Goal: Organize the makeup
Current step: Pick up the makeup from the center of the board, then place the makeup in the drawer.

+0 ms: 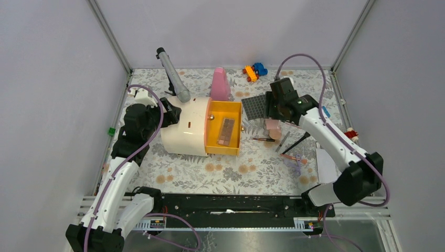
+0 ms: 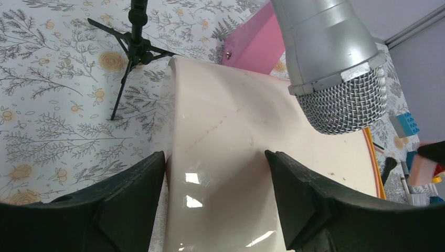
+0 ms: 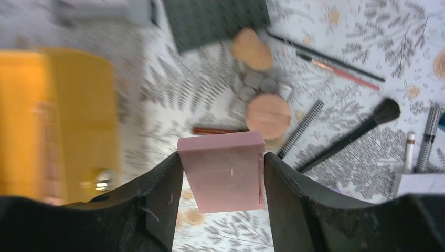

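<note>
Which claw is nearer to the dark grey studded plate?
Right. The right claw, holding the pink square compact, hovers at the right edge of the dark grey studded plate; the left claw grips the cream rounded drawer unit, far to its left.

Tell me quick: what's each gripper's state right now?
Left gripper: straddles the rounded cream plastic organiser case; whether it grips cannot be told.
Right gripper: closed on the pink square compact.
</note>
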You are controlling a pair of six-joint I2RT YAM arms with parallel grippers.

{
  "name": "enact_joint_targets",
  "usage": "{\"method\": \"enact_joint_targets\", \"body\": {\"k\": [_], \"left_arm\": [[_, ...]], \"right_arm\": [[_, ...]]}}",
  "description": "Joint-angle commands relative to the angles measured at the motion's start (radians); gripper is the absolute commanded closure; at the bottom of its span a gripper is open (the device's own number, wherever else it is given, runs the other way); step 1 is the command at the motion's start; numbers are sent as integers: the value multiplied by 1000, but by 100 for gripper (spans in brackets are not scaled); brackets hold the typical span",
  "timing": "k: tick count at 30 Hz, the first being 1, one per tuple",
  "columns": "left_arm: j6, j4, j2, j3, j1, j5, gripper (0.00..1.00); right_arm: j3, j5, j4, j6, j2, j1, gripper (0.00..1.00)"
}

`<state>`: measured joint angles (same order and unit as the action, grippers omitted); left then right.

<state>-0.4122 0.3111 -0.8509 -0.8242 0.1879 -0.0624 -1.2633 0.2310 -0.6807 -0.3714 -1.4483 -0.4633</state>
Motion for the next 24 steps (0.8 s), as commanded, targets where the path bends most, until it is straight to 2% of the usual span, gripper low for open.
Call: {"method": "enact_joint_targets", "body": {"k": [1, 7, 12, 17, 24], "left_arm": [[47, 180, -37, 37, -3, -23, 27], [47, 180, -37, 37, -2, -22, 27], [47, 180, -37, 37, -2, -20, 27], [47, 180, -37, 37, -2, -22, 27], [47, 178, -34, 37, -2, -26, 27]], "right_arm": [[-138, -4, -15, -117, 63, -37, 70], [-323, 20, -7, -185, -15, -212, 69], [-354, 19, 92, -262, -75, -323, 69], [-363, 76, 104, -312, -141, -376, 68], [-346, 53, 102, -339, -218, -397, 64]]}}
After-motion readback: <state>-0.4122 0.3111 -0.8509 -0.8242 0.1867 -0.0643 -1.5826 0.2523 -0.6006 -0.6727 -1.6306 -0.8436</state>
